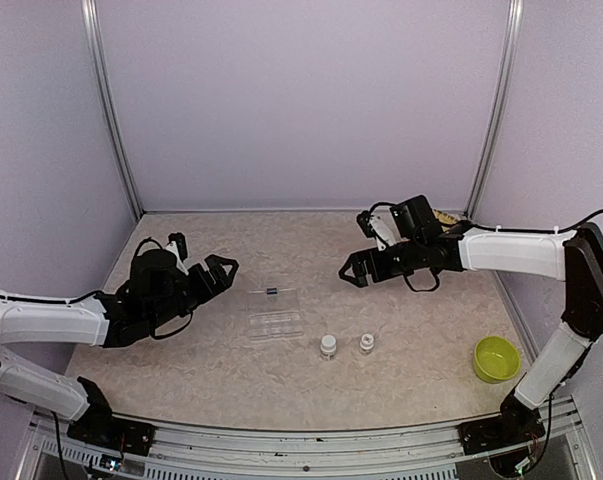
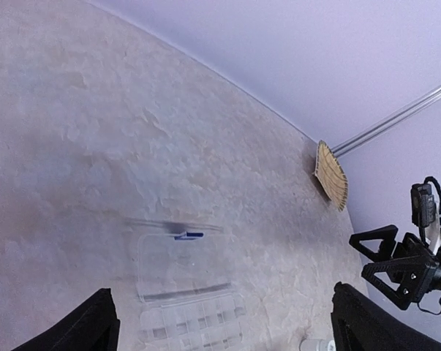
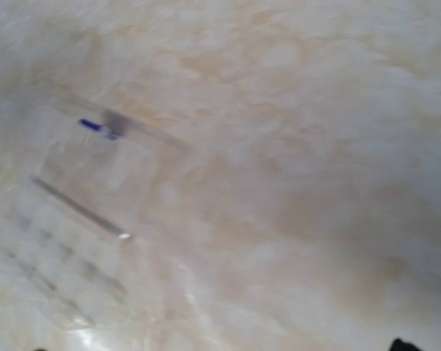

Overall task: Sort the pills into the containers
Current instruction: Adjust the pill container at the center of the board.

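The clear compartment box [image 1: 277, 322] lies mid-table with its lid [image 1: 274, 298] folded open; a blue latch [image 1: 273, 291] sits on the lid's far edge. No pills can be made out in any view. My left gripper [image 1: 221, 272] is open and empty, held above the table left of the box. In the left wrist view the box [image 2: 194, 322] lies between my dark fingers [image 2: 88, 329]. My right gripper [image 1: 353, 268] is open and empty, held above the table right of the box; it also shows in the left wrist view [image 2: 385, 259]. The right wrist view is blurred and shows the box [image 3: 81, 212].
Two small white-capped bottles [image 1: 327, 346] [image 1: 367, 343] stand in front of the box. A lime-green bowl [image 1: 496, 358] sits at the front right. A woven straw basket [image 2: 331, 175] lies at the back right corner, behind my right arm.
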Controlling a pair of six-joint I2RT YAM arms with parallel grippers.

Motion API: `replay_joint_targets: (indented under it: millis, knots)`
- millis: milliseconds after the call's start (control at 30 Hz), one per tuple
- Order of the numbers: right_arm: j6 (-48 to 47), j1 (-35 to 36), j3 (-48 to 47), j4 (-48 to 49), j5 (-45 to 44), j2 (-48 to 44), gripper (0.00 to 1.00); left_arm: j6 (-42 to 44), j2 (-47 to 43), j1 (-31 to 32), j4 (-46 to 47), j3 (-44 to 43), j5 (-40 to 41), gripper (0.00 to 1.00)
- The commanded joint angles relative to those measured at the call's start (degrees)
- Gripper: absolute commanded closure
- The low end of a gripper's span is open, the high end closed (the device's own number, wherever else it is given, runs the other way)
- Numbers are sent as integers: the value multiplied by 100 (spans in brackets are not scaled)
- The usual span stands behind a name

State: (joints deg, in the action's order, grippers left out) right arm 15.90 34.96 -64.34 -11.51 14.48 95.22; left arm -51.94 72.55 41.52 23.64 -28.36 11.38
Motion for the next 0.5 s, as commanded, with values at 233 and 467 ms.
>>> replay_joint_targets:
  millis: [233,467]
  knots:
    - [-503,-183,749,840,-1074,-1468,0,1617,-1101,123,-1349,-685,1975,1]
    - [-391,-260,1712,1804,-1536,-2492,0,2074,-1798,23,-652,-167,1689,1]
